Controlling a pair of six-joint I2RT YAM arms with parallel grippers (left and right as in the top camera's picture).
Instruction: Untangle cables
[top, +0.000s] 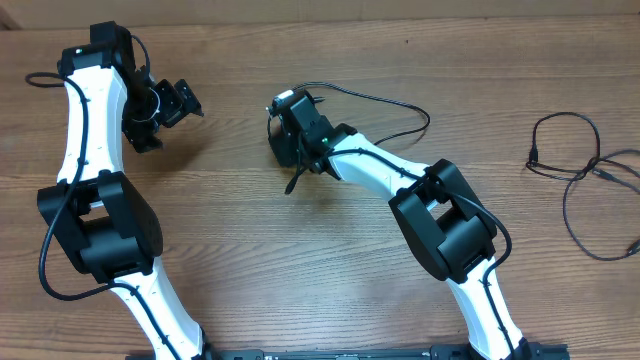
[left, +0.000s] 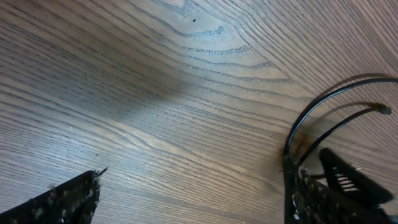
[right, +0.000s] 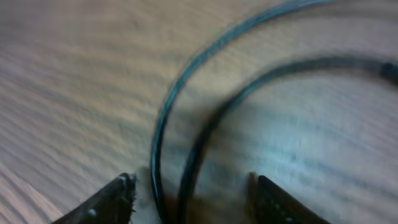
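View from overhead: brown wood-grain tabletop (top: 230, 230). Left gripper (top: 172, 100) at ten o'clock, spread wide, grasping nothing. Right gripper (top: 283, 128) just off centre toward eleven o'clock, its tips hidden under its own body. One thin black flexible cable (top: 400, 105) leaving that gripper toward two o'clock, looping round and doubling back toward the white-and-black right arm (top: 380, 170). Loose tangle of thin black cords (top: 580, 175) far out at three o'clock, well apart from both grippers.

View from left wrist: dark fingers (left: 68, 199) at the two bottom corners, released, only bare wood between. Two thin black arcs (left: 311, 115) at four o'clock, just beside the right-hand finger; cannot tell whether loose cord or arm wiring.

View from right wrist: blurred. Fingertips (right: 106, 199) at seven and five o'clock, parted. Two strands (right: 154, 143) of black cable coming in from one and three o'clock, curving down to six o'clock between the tips, nearer the seven o'clock one. Not pinched; contact with either tip impossible to tell.
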